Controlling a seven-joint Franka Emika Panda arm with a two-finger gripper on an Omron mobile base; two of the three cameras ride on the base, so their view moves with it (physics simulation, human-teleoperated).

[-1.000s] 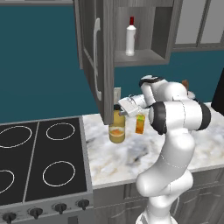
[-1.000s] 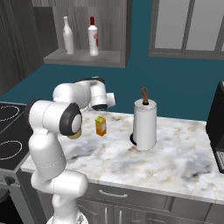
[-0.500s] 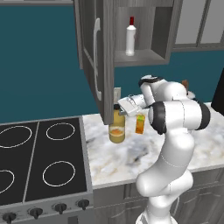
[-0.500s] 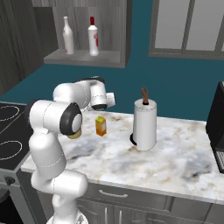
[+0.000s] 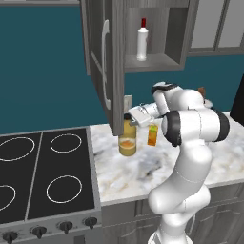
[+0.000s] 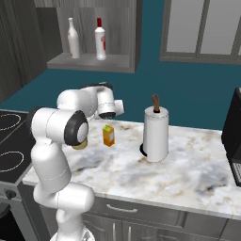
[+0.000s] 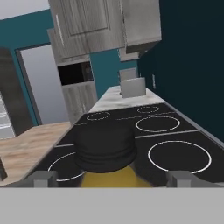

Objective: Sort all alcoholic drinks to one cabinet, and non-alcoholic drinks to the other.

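The white robot arm reaches sideways over the marble bench [image 5: 143,167], its jaws [image 7: 111,177] spread wide on either side of the black screw cap of an amber bottle of yellow-brown drink [image 5: 127,141]. Nothing is gripped yet; the two dark fingertips [image 7: 41,177] stand apart from the cap, apparently lined up so they can close on the bottle's neck. The bottle stands on the bench directly between the jaws, below the open door of the grey wall cabinet [image 5: 107,62]. Just behind the jaws stands a small orange juice carton [image 6: 108,135], also waiting on the bench. Far above the jaws, on the cabinet shelf, stand a white bottle with a red cap [image 6: 100,39] and a plain white bottle [image 6: 73,39], probably already sorted.

From the hand camera, the bottle's body is cut off below its cap. The arm hides most of the bottle from the right side. Labels are too small to read.
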